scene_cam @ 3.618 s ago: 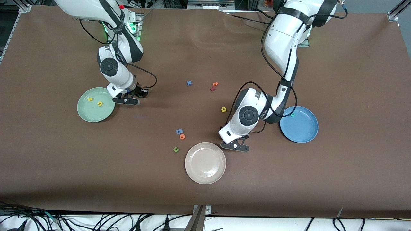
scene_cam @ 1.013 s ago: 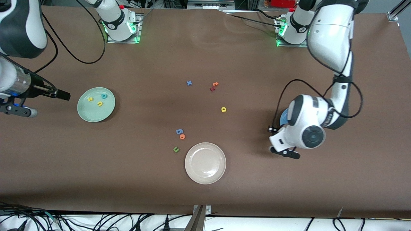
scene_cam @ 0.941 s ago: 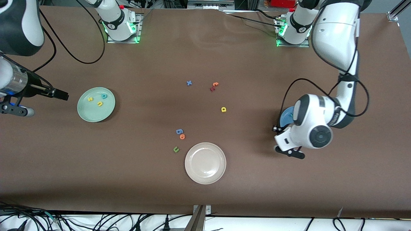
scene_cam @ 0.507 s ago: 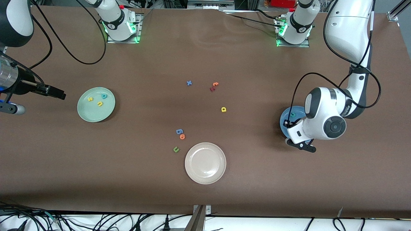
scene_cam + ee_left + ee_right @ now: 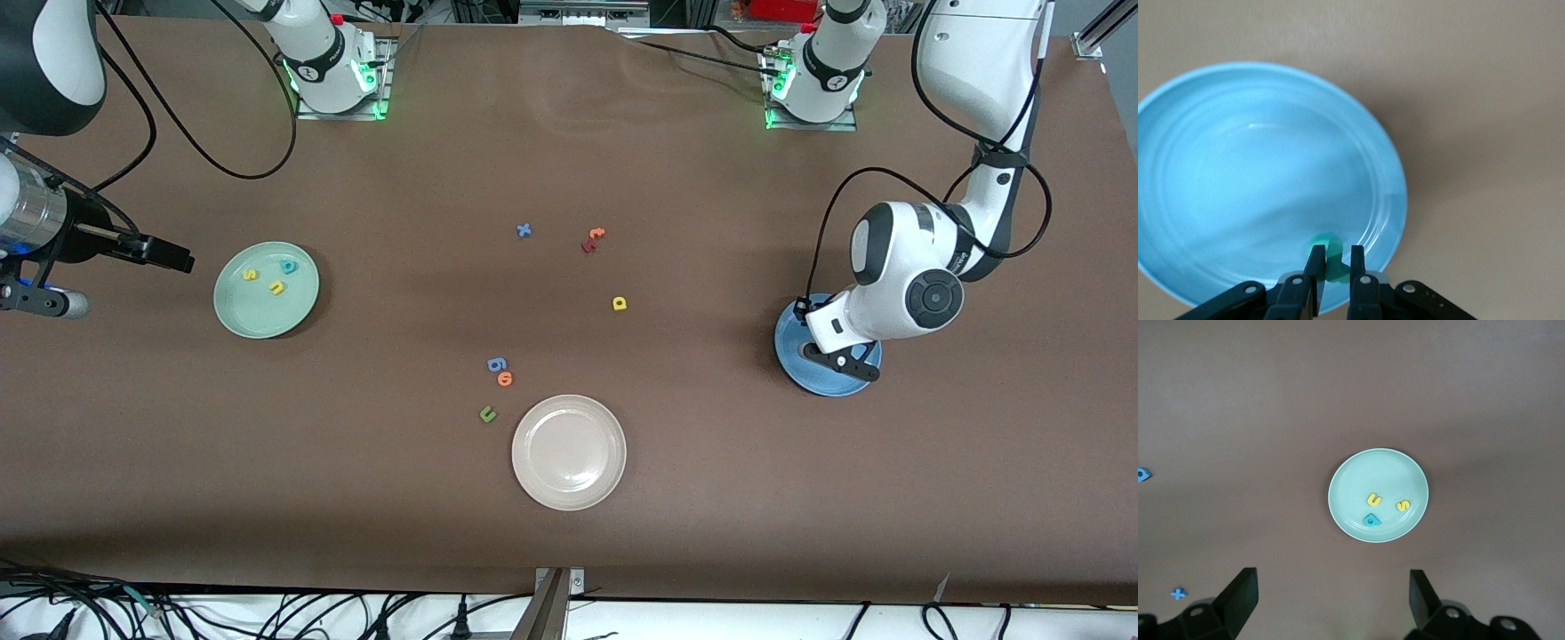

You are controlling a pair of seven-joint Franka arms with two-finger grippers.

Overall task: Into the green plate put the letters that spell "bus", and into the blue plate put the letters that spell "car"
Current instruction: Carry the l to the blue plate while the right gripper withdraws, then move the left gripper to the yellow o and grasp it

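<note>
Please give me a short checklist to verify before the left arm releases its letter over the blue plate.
1. Left tool shut on the teal letter: ok.
2. Left tool over the blue plate: ok.
3. Which letter is held, c or r: cannot tell.
4. Yellow a in the blue plate: not ok, it lies on the table.
5. Green plate holds b, u, s: ok.
6. Right tool open, waiting at its table end: ok.
</note>
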